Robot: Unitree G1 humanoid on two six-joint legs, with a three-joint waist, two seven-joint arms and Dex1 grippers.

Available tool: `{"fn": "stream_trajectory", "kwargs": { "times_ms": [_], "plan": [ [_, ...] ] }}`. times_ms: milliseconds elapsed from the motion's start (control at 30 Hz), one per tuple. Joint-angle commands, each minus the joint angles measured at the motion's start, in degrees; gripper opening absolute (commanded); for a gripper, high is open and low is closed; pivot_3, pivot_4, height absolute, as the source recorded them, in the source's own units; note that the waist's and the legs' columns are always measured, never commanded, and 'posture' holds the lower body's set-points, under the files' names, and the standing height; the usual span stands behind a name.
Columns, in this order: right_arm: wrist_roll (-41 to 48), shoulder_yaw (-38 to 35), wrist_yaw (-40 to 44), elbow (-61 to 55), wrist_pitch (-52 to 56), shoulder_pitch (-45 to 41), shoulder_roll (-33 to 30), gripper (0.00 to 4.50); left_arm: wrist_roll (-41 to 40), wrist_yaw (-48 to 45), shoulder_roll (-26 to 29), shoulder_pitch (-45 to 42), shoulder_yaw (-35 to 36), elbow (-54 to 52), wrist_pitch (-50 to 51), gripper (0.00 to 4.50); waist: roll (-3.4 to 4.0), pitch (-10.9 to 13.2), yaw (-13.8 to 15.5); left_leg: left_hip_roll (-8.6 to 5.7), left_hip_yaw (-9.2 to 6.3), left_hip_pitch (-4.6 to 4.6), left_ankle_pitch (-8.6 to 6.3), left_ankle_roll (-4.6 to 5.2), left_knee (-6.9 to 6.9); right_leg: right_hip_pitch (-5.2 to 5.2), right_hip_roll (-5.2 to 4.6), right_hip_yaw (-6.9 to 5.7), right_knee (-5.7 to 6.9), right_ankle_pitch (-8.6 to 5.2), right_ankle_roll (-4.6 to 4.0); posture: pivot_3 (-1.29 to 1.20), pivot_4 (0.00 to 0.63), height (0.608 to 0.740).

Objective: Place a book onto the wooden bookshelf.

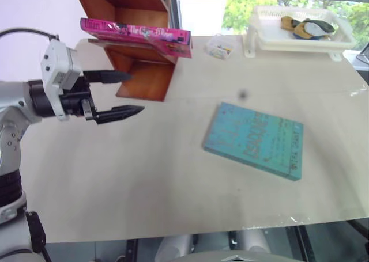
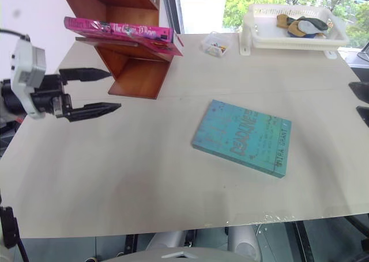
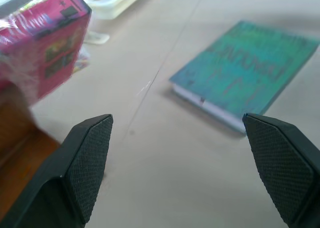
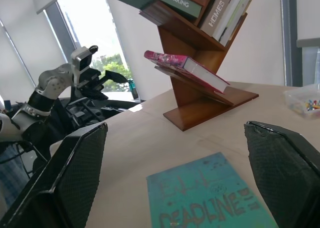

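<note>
- Left eye view: the magenta-pink book [image 1: 137,34] lies flat on a slanted board of the reddish-brown wooden bookshelf [image 1: 145,78], at the far left of the pale table [image 1: 144,181]; one corner juts past the board's edge.
- Right wrist view shows the same book from the side, white page edges outward, resting on the lower slanted board; higher boards hold other books [image 4: 220,7], one with a spine reading "HOMES".
- Left gripper [image 1: 122,93] hangs above the table just in front of the bookshelf's base, pointing toward it. Its two black fingers [image 1: 118,113] are spread wide with nothing between them, and it is apart from the pink book.
- Left wrist view confirms this: the two finger pads stand far apart, with bare table between them, the pink book at one side and the teal book beyond.
- Teal-blue book [image 1: 254,139] lies flat near the middle of the table, cover up, turned at an angle, well apart from the shelf.
- Right gripper [image 4: 175,188], seen in its own wrist view, has its fingers released and wide apart, hanging over the teal-blue book without gripping it.
- White plastic basket tray [image 1: 271,38] stands at the far right edge, holding a few dark and yellowish items too small to name.
- Small clear container [image 1: 220,46] of coloured bits sits between the shelf and the tray.
</note>
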Motion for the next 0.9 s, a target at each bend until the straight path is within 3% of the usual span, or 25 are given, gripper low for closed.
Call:
{"fn": "stream_trajectory", "kwargs": {
  "times_ms": [33, 233, 433, 533, 733, 900],
  "plan": [
    [-1.3, -2.7, 0.6, -4.3, -0.7, 5.9, 0.9, 4.5, -1.7, 2.7, -1.3, 7.2, 1.6, -4.4, 1.6, 4.44, 0.02, 0.0, 0.0, 0.0, 0.0, 0.02, 0.0, 0.0, -0.05, 0.01, -0.01, 0.02, -0.01, 0.0, 0.0, 0.0, 0.15, 0.74],
    [-6.8, -0.9, 0.2, -6.7, -5.9, 13.9, 3.5, 4.5, -3.6, 9.7, -10.1, 11.8, -2.4, -6.7, 0.3, 4.44, 0.04, -0.1, 0.7, 0.0, 0.01, 0.02, 0.0, 0.0, -0.06, 0.08, -0.04, 0.1, -0.2, 0.01, 0.0, 0.0, 0.15, 0.74],
    [-7.5, -0.8, -1.5, -9.9, -7.6, 18.1, 6.9, 4.5, -3.5, 16.0, -18.2, 14.8, -8.5, -9.0, -0.9, 4.44, 0.09, -0.1, 1.3, 0.11, 0.01, 0.99, -0.04, 0.0, -0.33, 1.06, 0.02, 0.23, -0.54, 0.0, 0.0, 0.0, 0.15, 0.74],
    [-8.2, -0.9, -2.2, -10.9, -8.6, 20.6, 8.4, 4.5, -2.3, 22.5, -26.7, 12.0, -13.5, -8.0, -3.1, 4.44, 0.14, -0.2, 1.6, 0.13, 0.0, 1.0, -0.04, 0.0, -0.3, 1.1, 0.03, 0.2, -0.57, 0.01, 0.0, 0.0, 0.15, 0.74],
    [-5.6, -1.5, -5.3, -13.6, -8.3, 20.3, 10.0, 4.5, 3.8, 35.2, -47.7, -3.3, -18.6, 10.0, -14.2, 4.44, 0.05, -0.2, 2.9, 0.03, -0.1, 1.04, -0.03, 0.0, -0.15, 1.28, 0.03, 0.07, -0.59, 0.05, 0.04, 0.0, 0.15, 0.74],
    [-2.2, -4.8, -7.4, -16.5, -7.5, 21.6, 10.8, 4.5, 9.7, 33.1, -56.3, -14.5, -22.5, 29.1, -27.4, 4.44, 0.03, -0.2, 2.9, -0.01, -0.09, 1.0, -0.03, 0.01, -0.15, 1.3, 0.11, -0.01, -0.69, 0.05, 0.05, 0.0, 0.15, 0.74]
  ]
}}
